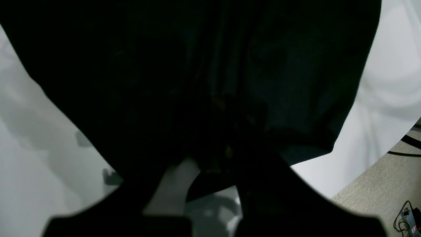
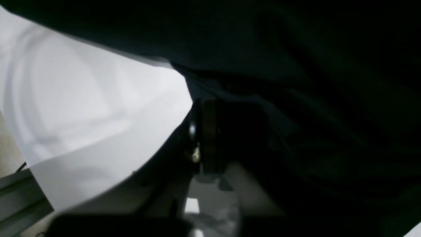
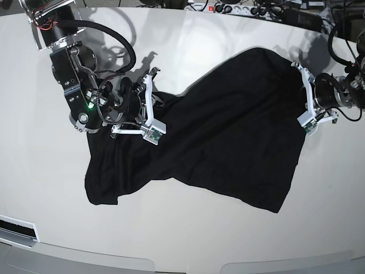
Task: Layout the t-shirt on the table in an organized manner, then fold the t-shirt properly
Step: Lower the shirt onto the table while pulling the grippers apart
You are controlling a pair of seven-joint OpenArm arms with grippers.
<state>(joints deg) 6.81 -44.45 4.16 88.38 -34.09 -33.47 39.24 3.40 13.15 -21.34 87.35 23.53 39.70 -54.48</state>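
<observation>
The black t-shirt [image 3: 228, 125] lies crumpled and spread slantwise across the white table [image 3: 182, 228]. My left gripper [image 3: 297, 94] is at the shirt's right edge. In the left wrist view it [image 1: 227, 148] is shut on the cloth, and the t-shirt [image 1: 197, 82] fans out ahead of it over the table [image 1: 33, 164]. My right gripper [image 3: 159, 105] reaches into the shirt's upper left edge. In the right wrist view the t-shirt [image 2: 312, 98] drapes over that gripper [image 2: 210, 131] and hides the jaws, so how they stand is unclear.
Cables and a power strip [image 3: 239, 8] line the table's far edge. Carpeted floor [image 1: 378, 184] shows past the curved table rim on the left arm's side. A metal frame [image 2: 19, 194] sits below the rim beside the right arm.
</observation>
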